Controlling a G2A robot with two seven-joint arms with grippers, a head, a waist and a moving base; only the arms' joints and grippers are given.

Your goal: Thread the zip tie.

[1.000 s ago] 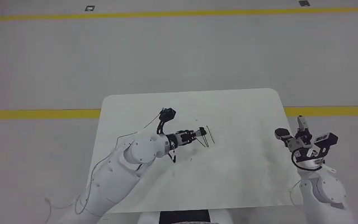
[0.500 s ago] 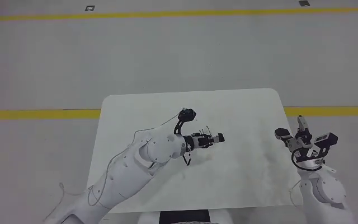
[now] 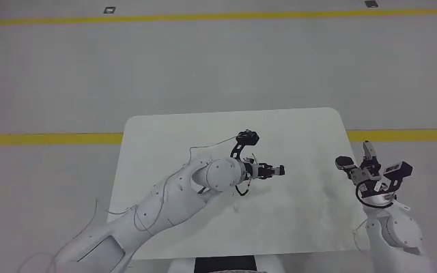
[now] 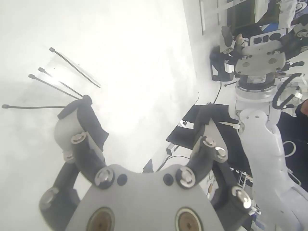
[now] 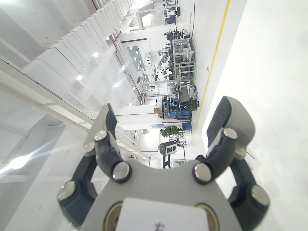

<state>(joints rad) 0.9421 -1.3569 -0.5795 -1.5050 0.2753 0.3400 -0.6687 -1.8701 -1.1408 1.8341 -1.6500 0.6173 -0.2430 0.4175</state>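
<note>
Left wrist view has the left gripper (image 4: 144, 111) low over the white bench (image 4: 120, 25), its fingers wide apart with nothing between them. Four black zip ties (image 4: 56, 84) lie fanned on the bench just beyond one finger (image 4: 81, 121), heads far out and tails converging toward that fingertip (whether it touches the tails I cannot tell). No tie is in hand yet, so the step looks like picking one out of the fan. To do it well, I would aim for the outermost tie (image 4: 74, 66), which lies a little apart from the others. The fingers should go astride it alone and close near the head or mid-strap, leaving the tail free to feed. Catching two ties at once is the likely slip. The right gripper (image 5: 166, 111) sits well apart at the bench's right edge, fingers also apart and empty, pointing out at the room. It will probably be needed for the other end.
</note>
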